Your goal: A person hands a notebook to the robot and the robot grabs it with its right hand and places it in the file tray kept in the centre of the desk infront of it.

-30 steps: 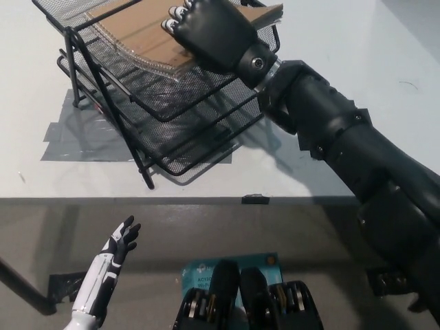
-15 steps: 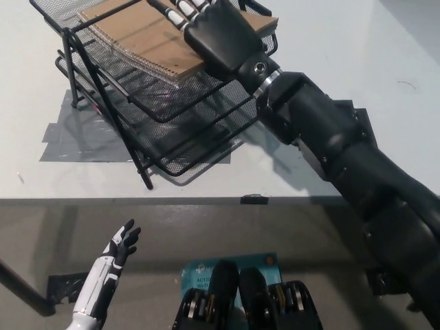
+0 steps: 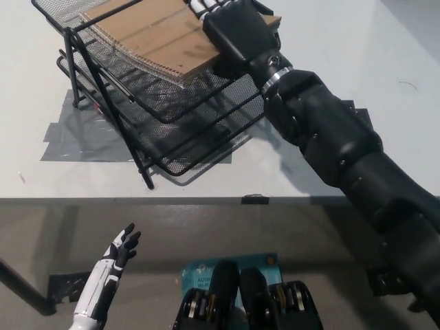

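Note:
A brown-covered spiral notebook (image 3: 148, 34) lies flat in the top tier of the black wire-mesh file tray (image 3: 185, 148), which stands on the white desk (image 3: 385, 55). My black right hand (image 3: 240, 34) rests over the notebook's right end at the picture's top. Its far part runs off the top edge, so its grip is hidden. The black right arm stretches from the bottom right across the desk to the tray. My white left hand (image 3: 110, 271) hangs low at the bottom left, below the desk's front edge, fingers apart and holding nothing.
A patch of grey tape (image 3: 75, 137) lies on the desk under the tray's left side. A small black clip (image 3: 255, 199) sits on the desk's front edge. Bare white desk spreads to the right of the arm.
The right hand has slid a little to the right over the notebook, at the picture's top. The notebook has shifted slightly deeper into the top tier. The left hand barely moved.

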Controlling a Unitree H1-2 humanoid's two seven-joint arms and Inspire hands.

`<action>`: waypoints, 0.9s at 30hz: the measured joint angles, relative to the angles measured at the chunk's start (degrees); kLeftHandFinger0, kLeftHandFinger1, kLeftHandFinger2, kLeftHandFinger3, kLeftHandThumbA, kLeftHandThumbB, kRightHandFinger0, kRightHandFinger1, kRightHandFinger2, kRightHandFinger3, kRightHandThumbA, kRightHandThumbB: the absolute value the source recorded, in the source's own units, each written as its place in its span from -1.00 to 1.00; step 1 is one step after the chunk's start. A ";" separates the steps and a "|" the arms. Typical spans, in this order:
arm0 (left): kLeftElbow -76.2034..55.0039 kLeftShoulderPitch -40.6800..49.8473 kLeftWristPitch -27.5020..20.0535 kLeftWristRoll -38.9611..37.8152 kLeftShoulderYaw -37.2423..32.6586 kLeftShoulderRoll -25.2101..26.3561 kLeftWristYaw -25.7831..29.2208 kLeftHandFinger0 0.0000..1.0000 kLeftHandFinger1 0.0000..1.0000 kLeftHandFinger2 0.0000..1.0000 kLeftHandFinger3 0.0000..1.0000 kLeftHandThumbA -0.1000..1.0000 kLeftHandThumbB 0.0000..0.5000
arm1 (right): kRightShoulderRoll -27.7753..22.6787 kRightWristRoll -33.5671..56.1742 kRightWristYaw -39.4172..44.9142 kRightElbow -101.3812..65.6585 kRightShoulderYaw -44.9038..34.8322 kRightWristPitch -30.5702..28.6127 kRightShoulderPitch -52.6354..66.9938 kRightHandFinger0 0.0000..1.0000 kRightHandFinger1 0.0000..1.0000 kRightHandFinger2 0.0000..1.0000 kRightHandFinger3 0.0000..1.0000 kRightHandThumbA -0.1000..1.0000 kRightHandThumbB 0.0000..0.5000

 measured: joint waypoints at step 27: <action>0.18 -1.44 0.65 0.01 0.00 0.00 0.00 1.00 1.00 1.00 1.00 1.00 -0.82 | -10.34 27.71 29.24 -14.13 -0.13 12.20 0.28 1.00 1.00 1.00 1.00 0.81 1.00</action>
